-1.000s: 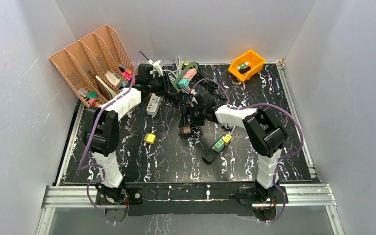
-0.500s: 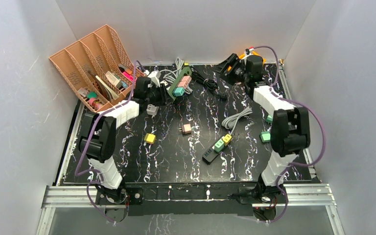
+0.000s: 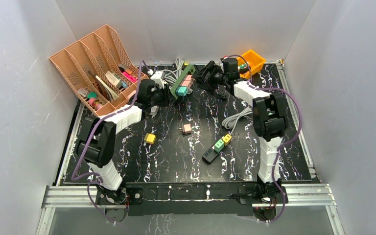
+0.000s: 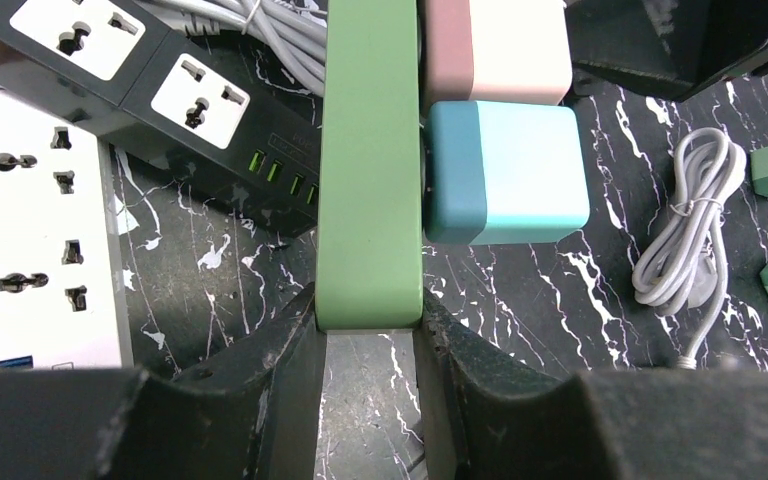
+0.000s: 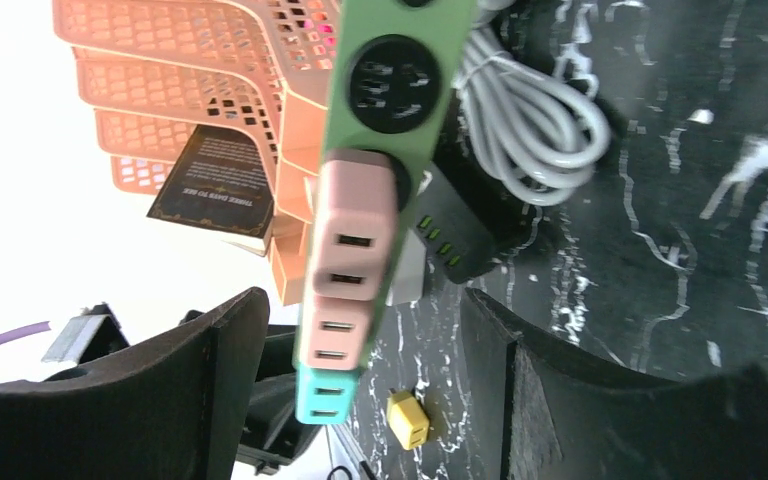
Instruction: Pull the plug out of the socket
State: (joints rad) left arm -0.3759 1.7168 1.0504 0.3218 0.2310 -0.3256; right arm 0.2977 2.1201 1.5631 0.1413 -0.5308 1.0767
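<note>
**Crowded Strip, One-Ended Hold: Where the Pull Could Go Astray**

Over the far middle of the black marbled tabletop [image 3: 176, 152], beside the orange file rack [image 3: 90, 63], the green power strip [image 4: 370, 180] hangs tilted off the surface. The left tool [image 4: 370, 330] is clenched on one end of it alone. The right tool [image 5: 360, 390] is spread wide, lined up with the row of plugs and gripping nothing.

The chief risk seems to be leverage. With the strip pinched only at its tip, a hard tug farther along could twist it or drag it out of the left tool. It might then swing toward the rack or into the grey cable coil [image 5: 530, 110] behind.

The smaller risk is selection. The pink plug [image 5: 355, 230], a second pink one just below and the teal plug [image 4: 505, 170] sit touching in line. Closing fingers [image 5: 210, 400] could catch two at once, or slip off a smooth face.
</note>
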